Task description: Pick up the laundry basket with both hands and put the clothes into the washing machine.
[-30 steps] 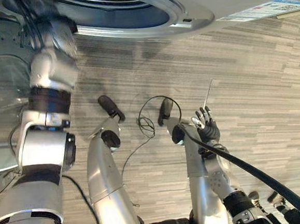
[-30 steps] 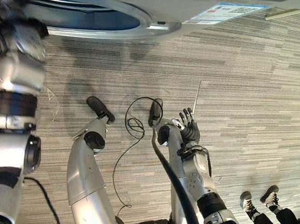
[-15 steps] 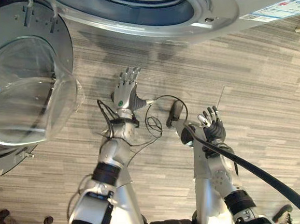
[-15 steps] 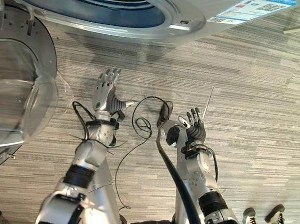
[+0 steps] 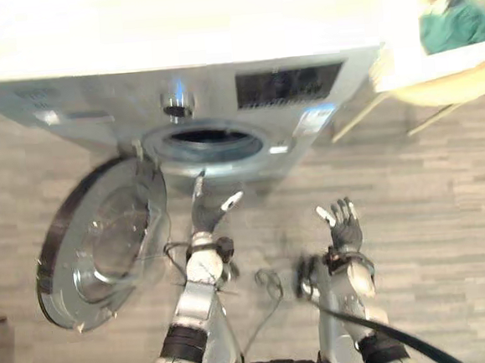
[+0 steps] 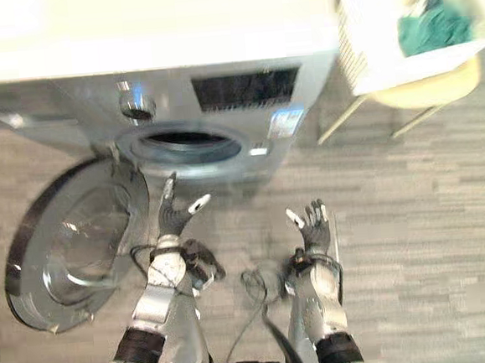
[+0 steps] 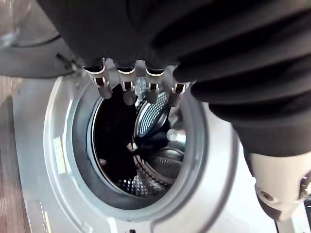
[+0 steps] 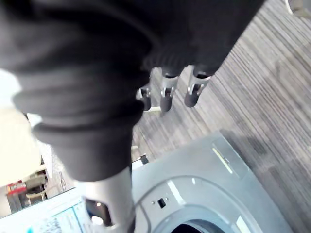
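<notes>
Silver-grey front-loading washing machine (image 6: 219, 91) stands at the far side of the grey striped plank floor (image 6: 430, 217). Its round glass-fronted door (image 6: 75, 245) is swung fully open to the robot's left. The porthole is open, and the left wrist view shows the perforated steel drum (image 7: 150, 170) with no clothes visible inside.

White slatted plastic laundry basket (image 6: 372, 62) sits just right of the machine on a pale yellow round stool (image 6: 437, 90), with teal clothes (image 6: 432, 28) lying in it. It is well apart from both hands.

Left hand (image 6: 174, 216) is raised in front of the porthole, fingers (image 7: 126, 90) straight, thumb spread wide, holding nothing. Right hand (image 6: 313, 226) is up over the floor to the right of it, fingers (image 8: 165, 97) splayed wide, also empty. Neither hand touches the machine or the basket.
</notes>
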`<state>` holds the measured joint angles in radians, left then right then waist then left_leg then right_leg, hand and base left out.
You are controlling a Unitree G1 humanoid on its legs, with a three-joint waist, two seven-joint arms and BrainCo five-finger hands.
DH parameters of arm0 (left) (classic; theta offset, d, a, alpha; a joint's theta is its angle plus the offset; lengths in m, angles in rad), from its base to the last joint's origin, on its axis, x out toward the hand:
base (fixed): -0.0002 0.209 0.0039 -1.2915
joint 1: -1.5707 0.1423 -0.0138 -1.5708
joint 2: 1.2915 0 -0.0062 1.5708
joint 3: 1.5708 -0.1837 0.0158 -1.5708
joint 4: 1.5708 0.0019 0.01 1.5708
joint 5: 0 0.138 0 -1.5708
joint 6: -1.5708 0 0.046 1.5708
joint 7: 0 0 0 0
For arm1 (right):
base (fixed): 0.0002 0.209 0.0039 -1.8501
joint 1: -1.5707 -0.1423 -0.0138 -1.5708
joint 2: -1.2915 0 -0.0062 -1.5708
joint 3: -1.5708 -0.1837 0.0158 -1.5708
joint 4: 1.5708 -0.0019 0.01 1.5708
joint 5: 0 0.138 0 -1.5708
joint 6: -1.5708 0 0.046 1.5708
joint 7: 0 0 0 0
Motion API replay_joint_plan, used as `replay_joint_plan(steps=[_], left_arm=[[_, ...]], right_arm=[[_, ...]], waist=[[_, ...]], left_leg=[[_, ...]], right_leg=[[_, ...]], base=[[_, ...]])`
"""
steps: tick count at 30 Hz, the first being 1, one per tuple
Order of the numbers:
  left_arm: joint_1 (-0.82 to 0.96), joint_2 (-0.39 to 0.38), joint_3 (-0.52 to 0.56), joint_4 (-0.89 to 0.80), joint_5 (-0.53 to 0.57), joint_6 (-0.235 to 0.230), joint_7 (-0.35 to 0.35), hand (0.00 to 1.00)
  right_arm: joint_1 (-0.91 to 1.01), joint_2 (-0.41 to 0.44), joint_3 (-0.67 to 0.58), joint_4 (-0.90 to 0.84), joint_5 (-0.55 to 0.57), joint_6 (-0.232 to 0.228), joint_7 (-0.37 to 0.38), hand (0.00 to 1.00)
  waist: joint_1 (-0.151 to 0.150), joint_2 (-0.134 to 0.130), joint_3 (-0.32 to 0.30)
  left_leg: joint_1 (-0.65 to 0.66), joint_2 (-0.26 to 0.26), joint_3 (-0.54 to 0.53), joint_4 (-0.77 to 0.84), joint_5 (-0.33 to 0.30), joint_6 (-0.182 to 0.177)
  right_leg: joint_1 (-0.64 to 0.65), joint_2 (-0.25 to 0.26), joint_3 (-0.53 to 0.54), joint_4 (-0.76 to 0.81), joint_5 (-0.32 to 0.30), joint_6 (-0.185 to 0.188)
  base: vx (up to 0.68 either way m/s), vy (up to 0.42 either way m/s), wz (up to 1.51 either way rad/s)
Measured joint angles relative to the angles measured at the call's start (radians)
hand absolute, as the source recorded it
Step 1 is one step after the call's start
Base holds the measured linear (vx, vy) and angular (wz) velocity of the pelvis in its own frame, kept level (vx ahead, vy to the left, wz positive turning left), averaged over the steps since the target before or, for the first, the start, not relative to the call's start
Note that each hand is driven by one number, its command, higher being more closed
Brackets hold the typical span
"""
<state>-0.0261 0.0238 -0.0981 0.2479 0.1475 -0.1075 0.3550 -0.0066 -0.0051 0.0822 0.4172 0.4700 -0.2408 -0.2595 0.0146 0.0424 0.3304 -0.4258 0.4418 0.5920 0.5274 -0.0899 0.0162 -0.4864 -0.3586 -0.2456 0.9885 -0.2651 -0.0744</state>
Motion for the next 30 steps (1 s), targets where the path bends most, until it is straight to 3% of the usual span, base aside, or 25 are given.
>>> replay_joint_plan(steps=[1, 2, 3, 4, 5, 6, 7, 10, 11, 12, 13, 14, 16, 17, 19, 21, 22, 24, 25, 26, 27, 28, 29, 30], left_arm=[[0.059, -0.001, 0.020, 0.003, -0.031, 0.000, 0.005, 0.00], [0.120, 0.000, 0.021, 0.000, -0.058, -0.004, 0.015, 0.00], [0.150, 0.009, 0.022, 0.000, -0.069, -0.006, 0.018, 0.00], [0.161, 0.009, 0.023, 0.004, -0.077, -0.005, 0.018, 0.00], [0.164, -0.002, 0.023, 0.032, -0.101, -0.004, 0.015, 0.00], [0.167, -0.016, 0.023, 0.047, -0.112, 0.002, 0.013, 0.00], [0.185, -0.038, 0.013, 0.054, -0.139, 0.009, -0.007, 0.00], [0.209, -0.074, -0.013, 0.058, -0.178, 0.001, -0.045, 0.00], [0.215, -0.075, -0.012, 0.068, -0.180, 0.001, -0.053, 0.00], [0.225, -0.075, -0.010, 0.067, -0.180, 0.000, -0.057, 0.00], [0.246, -0.067, -0.011, 0.067, -0.181, -0.002, -0.072, 0.00], [0.259, -0.061, -0.011, 0.067, -0.187, -0.004, -0.076, 0.00], [0.272, -0.050, -0.008, 0.069, -0.206, -0.008, -0.090, 0.00], [0.265, -0.053, -0.008, 0.069, -0.218, -0.008, -0.093, 0.00], [0.259, -0.056, -0.004, 0.068, -0.217, -0.007, -0.093, 0.00], [0.259, -0.063, 0.013, 0.066, -0.216, -0.006, -0.093, 0.00], [0.256, -0.063, 0.018, 0.064, -0.216, -0.006, -0.092, 0.00], [0.242, -0.055, 0.024, 0.059, -0.217, -0.004, -0.092, 0.00], [0.241, -0.050, 0.024, 0.057, -0.218, -0.003, -0.093, 0.00], [0.243, -0.054, 0.019, 0.056, -0.219, 0.001, -0.095, 0.00], [0.242, -0.062, -0.002, 0.072, -0.218, 0.005, -0.096, 0.00], [0.240, -0.056, -0.014, 0.081, -0.217, 0.011, -0.098, 0.00], [0.249, -0.044, -0.029, 0.084, -0.215, 0.019, -0.107, 0.00], [0.259, -0.024, -0.034, 0.085, -0.215, 0.030, -0.114, 0.00]], right_arm=[[0.025, -0.005, -0.007, 0.009, -0.042, 0.014, -0.001, 0.00], [0.063, -0.002, -0.011, 0.002, -0.083, 0.019, -0.001, 0.00], [0.085, 0.007, -0.010, -0.006, -0.100, 0.020, 0.000, 0.00], [0.082, 0.007, -0.010, -0.007, -0.111, 0.022, 0.000, 0.00], [0.056, -0.001, -0.012, -0.009, -0.120, 0.025, -0.001, 0.00], [0.045, -0.011, -0.012, -0.009, -0.120, 0.028, -0.001, 0.00], [0.050, -0.019, -0.023, -0.012, -0.121, 0.029, -0.008, 0.00], [0.078, -0.045, -0.026, -0.077, -0.170, 0.030, -0.026, 0.00], [0.066, -0.044, -0.020, -0.089, -0.201, 0.027, -0.026, 0.00], [0.055, -0.044, -0.011, -0.087, -0.209, 0.029, -0.026, 0.00], [0.039, -0.039, 0.009, -0.088, -0.223, 0.029, -0.023, 0.00], [0.028, -0.034, 0.025, -0.090, -0.238, 0.029, -0.022, 0.00], [0.004, -0.026, 0.047, -0.095, -0.247, 0.030, -0.026, 0.00], [-0.008, -0.029, 0.049, -0.125, -0.248, 0.033, -0.030, 0.00], [-0.047, -0.027, 0.055, -0.178, -0.281, 0.033, -0.052, 0.00], [-0.121, -0.017, 0.056, -0.214, -0.305, 0.033, -0.092, 0.00], [-0.143, -0.007, 0.056, -0.223, -0.317, 0.032, -0.108, 0.00], [-0.162, 0.000, 0.057, -0.238, -0.317, 0.032, -0.117, 0.00], [-0.157, 0.003, 0.055, -0.242, -0.316, 0.031, -0.118, 0.00], [-0.136, 0.004, 0.044, -0.248, -0.316, 0.030, -0.118, 0.00], [-0.117, -0.002, 0.019, -0.248, -0.317, 0.031, -0.117, 0.00], [-0.104, 0.002, 0.012, -0.247, -0.317, 0.032, -0.117, 0.00], [-0.079, 0.009, 0.005, -0.248, -0.320, 0.033, -0.115, 0.00], [-0.054, 0.029, -0.005, -0.249, -0.325, 0.034, -0.115, 0.00]], waist=[[-0.003, -0.001, -0.047], [-0.001, -0.018, -0.109], [0.000, -0.044, -0.151], [0.004, -0.049, -0.164], [0.011, -0.029, -0.167], [0.007, -0.011, -0.171], [-0.008, -0.010, -0.172], [-0.009, -0.016, -0.184], [0.005, -0.029, -0.176], [0.017, -0.026, -0.178], [0.030, -0.011, -0.188], [0.032, -0.001, -0.196], [0.040, 0.007, -0.213], [0.059, 0.016, -0.220], [0.083, 0.015, -0.220], [0.113, 0.015, -0.221], [0.115, 0.016, -0.222], [0.130, 0.005, -0.225], [0.130, -0.007, -0.223], [0.122, -0.026, -0.236], [0.111, -0.010, -0.248], [0.109, -0.020, -0.247], [0.095, -0.047, -0.243], [0.076, -0.064, -0.244]], left_leg=[[0.044, 0.003, 0.017, -0.061, 0.035, -0.033], [0.047, 0.007, 0.013, -0.097, 0.066, -0.074], [0.035, 0.000, -0.001, -0.113, 0.088, -0.109], [0.030, 0.004, -0.022, -0.135, 0.104, -0.132], [0.039, 0.020, -0.069, -0.194, 0.145, -0.143], [0.045, 0.030, -0.100, -0.225, 0.184, -0.117], [0.097, 0.052, -0.114, -0.263, 0.225, -0.094], [0.176, 0.097, -0.199, -0.207, 0.262, -0.038], [0.158, 0.060, -0.313, -0.093, 0.159, -0.070], [0.159, 0.018, -0.362, -0.035, 0.100, -0.099], [0.161, -0.044, -0.403, 0.026, -0.012, -0.092], [0.163, -0.071, -0.404, 0.032, -0.064, -0.088], [0.190, -0.099, -0.388, -0.027, -0.102, -0.097], [0.198, -0.116, -0.363, -0.065, -0.110, -0.111], [0.198, -0.144, -0.330, -0.103, -0.105, -0.120], [0.233, -0.172, -0.276, -0.134, -0.098, -0.111], [0.240, -0.173, -0.265, -0.135, -0.099, -0.110], [0.265, -0.191, -0.247, -0.123, -0.114, -0.091], [0.257, -0.199, -0.237, -0.101, -0.135, -0.069], [0.251, -0.237, -0.218, -0.049, -0.177, -0.003], [0.271, -0.240, -0.224, -0.057, -0.231, -0.022], [0.282, -0.252, -0.230, -0.060, -0.235, -0.020], [0.311, -0.265, -0.243, -0.072, -0.238, -0.023], [0.325, -0.287, -0.272, -0.076, -0.240, -0.018]], right_leg=[[0.078, -0.044, -0.029, -0.075, 0.008, 0.019], [0.153, -0.047, -0.014, -0.234, 0.064, 0.114], [0.194, -0.024, 0.001, -0.369, 0.082, 0.237], [0.214, 0.006, -0.004, -0.444, 0.039, 0.283], [0.229, 0.077, -0.004, -0.547, 0.024, 0.282], [0.225, 0.118, 0.005, -0.559, 0.038, 0.264], [0.240, 0.159, 0.029, -0.557, 0.034, 0.252], [0.297, 0.226, 0.082, -0.552, 0.009, 0.204], [0.321, 0.234, 0.120, -0.576, 0.019, 0.188], [0.330, 0.230, 0.146, -0.590, 0.027, 0.181], [0.347, 0.244, 0.171, -0.623, 0.043, 0.181], [0.356, 0.252, 0.178, -0.645, 0.052, 0.183], [0.354, 0.256, 0.184, -0.674, 0.070, 0.199], [0.351, 0.246, 0.187, -0.705, 0.097, 0.206], [0.352, 0.224, 0.192, -0.790, 0.170, 0.214], [0.402, 0.202, 0.177, -0.925, 0.283, 0.219], [0.404, 0.222, 0.173, -0.883, 0.235, 0.237], [0.430, 0.222, 0.129, -0.856, 0.203, 0.193], [0.443, 0.209, 0.125, -0.854, 0.201, 0.195], [0.459, 0.175, 0.107, -0.829, 0.160, 0.257], [0.416, 0.159, 0.121, -0.672, 0.113, 0.326], [0.373, 0.140, 0.143, -0.559, 0.103, 0.344], [0.276, 0.123, 0.183, -0.294, 0.104, 0.351], [0.241, 0.126, 0.186, -0.160, 0.151, 0.346]], base=[[-0.02, -0.366, -0.62], [-0.06, -0.490, -0.53], [-0.07, -0.361, -0.53], [-0.10, -0.439, -1.08], [-0.09, -0.311, -1.19], [-0.06, -0.346, -1.36], [0.01, -0.310, -0.84], [0.04, -0.268, -0.82], [0.02, -0.060, -0.77], [0.02, 0.036, -0.96], [0.02, 0.087, -0.73], [0.06, 0.120, -0.52], [0.06, 0.074, -0.08], [0.05, 0.068, -0.11], [0.04, 0.181, -0.27], [0.00, 0.218, -0.46], [0.01, 0.133, -0.20], [0.02, 0.085, 0.01], [0.02, 0.177, 0.26], [0.01, 0.188, 0.50], [0.01, 0.264, 0.56], [0.03, 0.161, 0.49], [0.05, 0.121, 0.62], [0.12, 0.037, 0.91]])
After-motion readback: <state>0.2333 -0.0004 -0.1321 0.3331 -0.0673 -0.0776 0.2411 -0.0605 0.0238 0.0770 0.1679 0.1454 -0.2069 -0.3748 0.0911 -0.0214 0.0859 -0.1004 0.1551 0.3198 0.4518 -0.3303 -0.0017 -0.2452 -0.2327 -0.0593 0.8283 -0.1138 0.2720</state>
